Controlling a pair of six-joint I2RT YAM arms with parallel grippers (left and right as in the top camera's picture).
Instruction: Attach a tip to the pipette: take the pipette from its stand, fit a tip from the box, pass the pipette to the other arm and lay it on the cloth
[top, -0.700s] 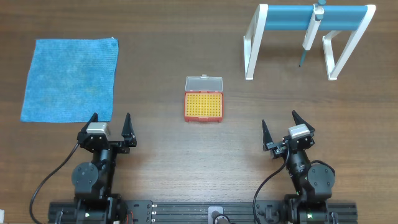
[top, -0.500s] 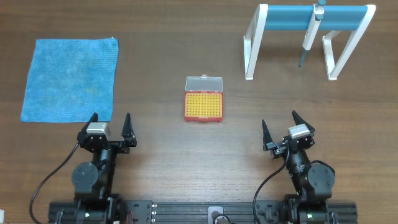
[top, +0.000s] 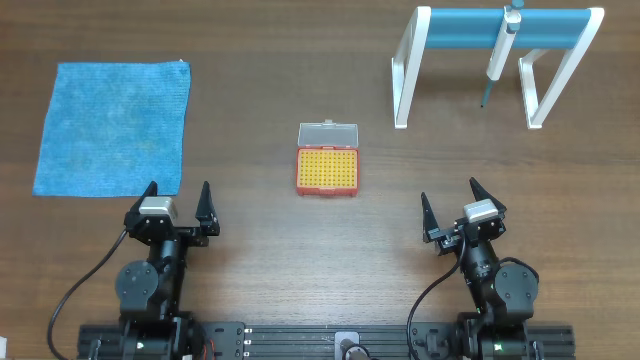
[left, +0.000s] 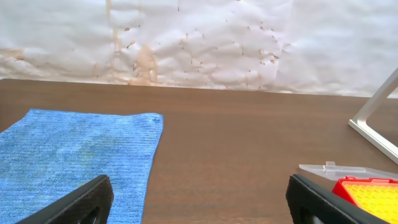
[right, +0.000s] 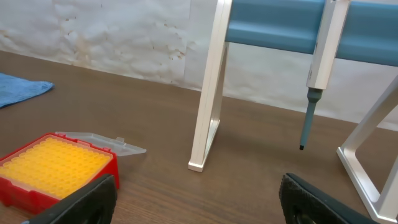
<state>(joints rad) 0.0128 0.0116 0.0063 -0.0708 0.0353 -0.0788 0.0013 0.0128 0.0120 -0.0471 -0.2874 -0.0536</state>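
Nothing has moved since the earlier frames: the left end effector and the right end effector rest wide open near their bases, while the pipette hangs on its stand at the far right, so the task has not started.

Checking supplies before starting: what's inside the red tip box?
The open tip box shows a yellow gridded rack, clear lid folded back. Anything beneath the rack's top is hidden.

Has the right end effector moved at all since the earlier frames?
No. The right end effector sits at the same spot in the top view, nearer the base edge than the tip box and to its right.
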